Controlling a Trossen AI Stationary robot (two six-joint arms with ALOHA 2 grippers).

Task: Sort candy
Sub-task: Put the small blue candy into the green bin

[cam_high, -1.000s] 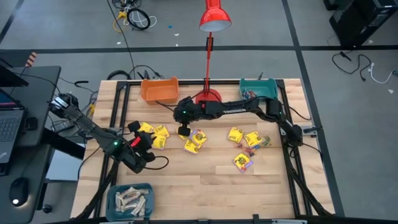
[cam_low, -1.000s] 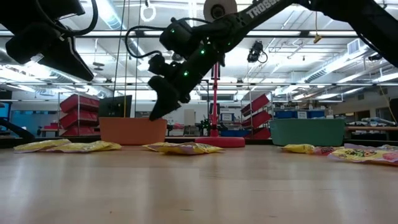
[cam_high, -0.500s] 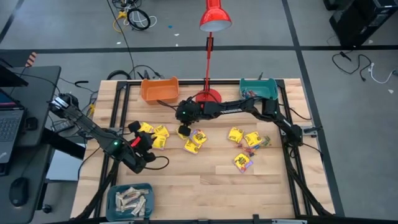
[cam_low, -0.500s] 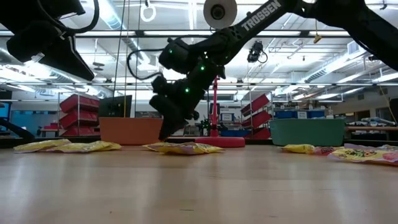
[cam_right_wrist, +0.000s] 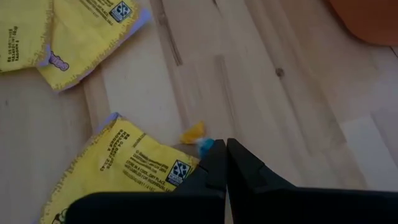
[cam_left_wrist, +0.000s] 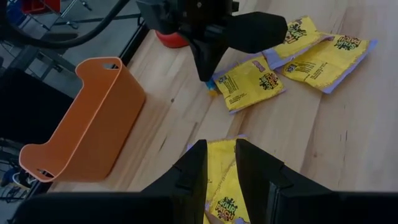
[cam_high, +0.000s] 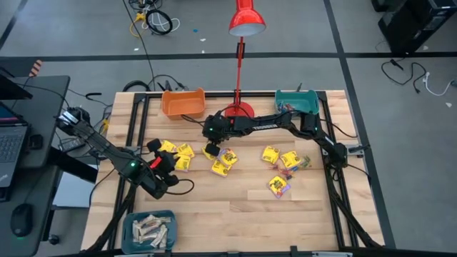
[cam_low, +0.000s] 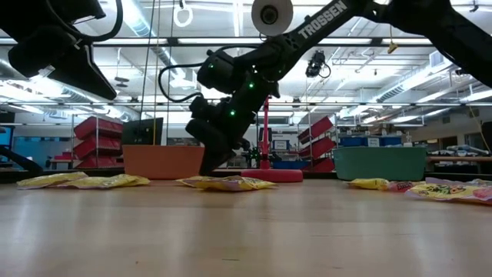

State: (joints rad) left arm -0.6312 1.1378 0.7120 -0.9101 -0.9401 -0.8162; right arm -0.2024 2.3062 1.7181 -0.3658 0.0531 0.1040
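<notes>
Candy in blue wrap lies on the table by your right gripper's closed tips; left gripper hovers, fingers apart.

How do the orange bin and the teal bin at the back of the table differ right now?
The orange bin looks empty from above; the teal bin has a few small sweets in one corner. The orange bin stands at the back on the left arm's side, close to the right claw; the teal bin stands on the right arm's side, beside that arm's base. Both are open plastic bins flanking the red lamp base.
</notes>
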